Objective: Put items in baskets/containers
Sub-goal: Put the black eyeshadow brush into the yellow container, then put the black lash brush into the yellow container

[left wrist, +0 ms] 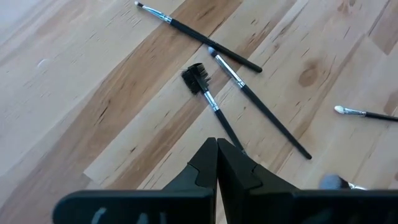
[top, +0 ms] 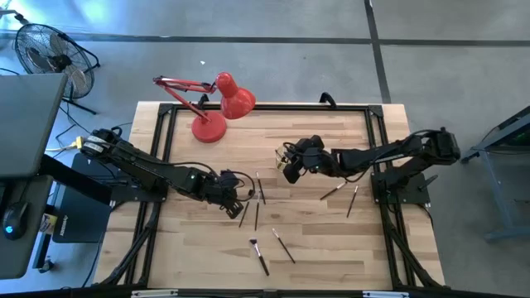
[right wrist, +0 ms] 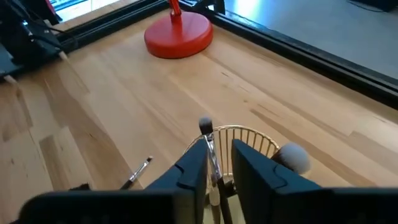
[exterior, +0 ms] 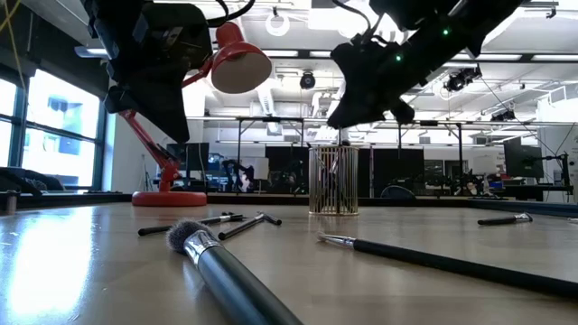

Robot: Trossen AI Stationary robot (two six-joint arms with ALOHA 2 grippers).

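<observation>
High view. Wooden desk in a black frame. Red lamp at the far edge, its round base on the wood. Cup with a yellowish rim just beside the lamp-side end of the right gripper, well apart from the lamp base. Left gripper low over the desk, on the operator side of the lamp. Loose brushes scattered near it, more nearer the front edge and others beyond the cup from the lamp.

Low view. Cup upright at mid-desk, ribbed wall, brush handles standing inside. Right gripper hangs directly above it. Lamp base well apart from the cup. Large tufted brush lies nearest the camera; thinner brushes flat on the wood between it and the cup.

Left wrist view. Left gripper jaws pressed together, empty, the tips over the handle of a comb-tipped brush on the desk; two further brushes lie close alongside.

Right wrist view. Right gripper jaws slightly spread, a brush upright between them over the cup; whether they touch it cannot be told. Lamp base beyond.
</observation>
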